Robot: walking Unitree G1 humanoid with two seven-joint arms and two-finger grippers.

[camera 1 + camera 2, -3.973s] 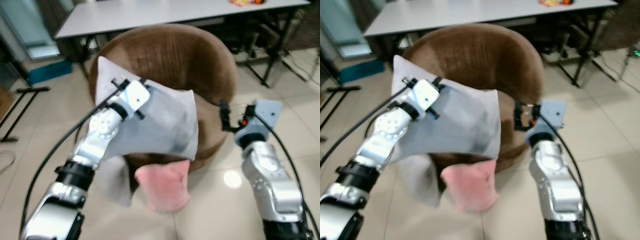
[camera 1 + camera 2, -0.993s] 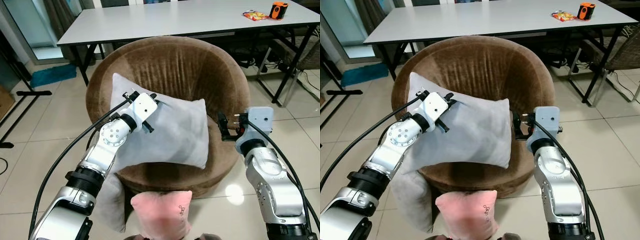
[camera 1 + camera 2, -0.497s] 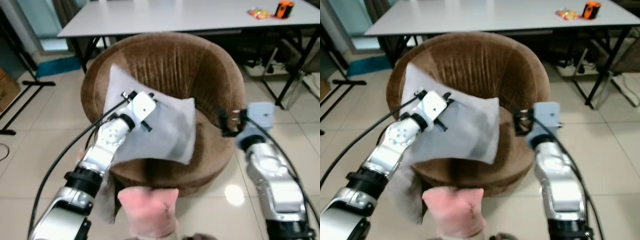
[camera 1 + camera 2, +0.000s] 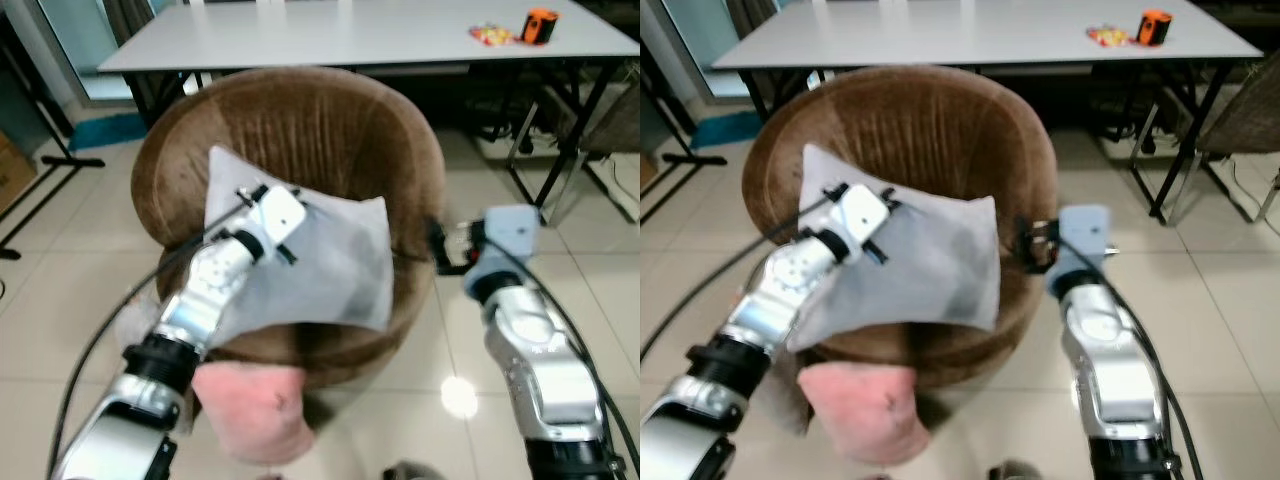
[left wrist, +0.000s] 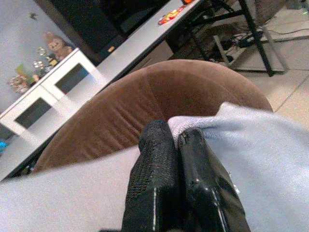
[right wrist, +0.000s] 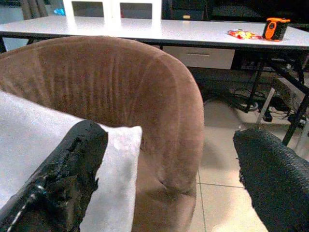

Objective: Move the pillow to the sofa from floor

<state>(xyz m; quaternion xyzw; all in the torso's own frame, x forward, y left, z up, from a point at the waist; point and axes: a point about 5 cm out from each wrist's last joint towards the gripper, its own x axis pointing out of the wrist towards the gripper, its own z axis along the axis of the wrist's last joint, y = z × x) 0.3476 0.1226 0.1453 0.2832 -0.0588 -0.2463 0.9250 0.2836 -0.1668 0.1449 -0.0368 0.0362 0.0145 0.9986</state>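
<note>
Left gripper (image 5: 176, 159): fingers pressed tight together, pinching a fold of cloth at the upper edge of the grey pillow (image 4: 320, 265); arm reaching forward over the seat. Right gripper (image 6: 169, 179): fingers spread wide, holding nothing, beside the pillow's right-hand corner and close to the sofa's right rim. Grey pillow: square, plain cover, held over the seat of the sofa (image 4: 330, 115), its lower edge lying at or near the front lip; whether it already bears fully on the cushion cannot be told. Handling, as judged: light and soft, since a single pinch of fabric carries it and the cover sags and creases round the grip; not fragile, not slippery, but floppy, so it will swing and fold from a corner hold. An edge or corner fold is the sensible place to take it, as the body is too thick for the fingers. Orientation: broad face tilted up toward the onlooker, leaning back toward the backrest; long axis running across the seat from the robot's left to its right, upper-left corner raised highest. Sofa: round, brown, tub-shaped, high curved back. Pink pillow (image 4: 250, 405): on the tiled floor just before the sofa's base, untouched. Table (image 4: 330, 35): grey, long, behind the sofa.
</note>
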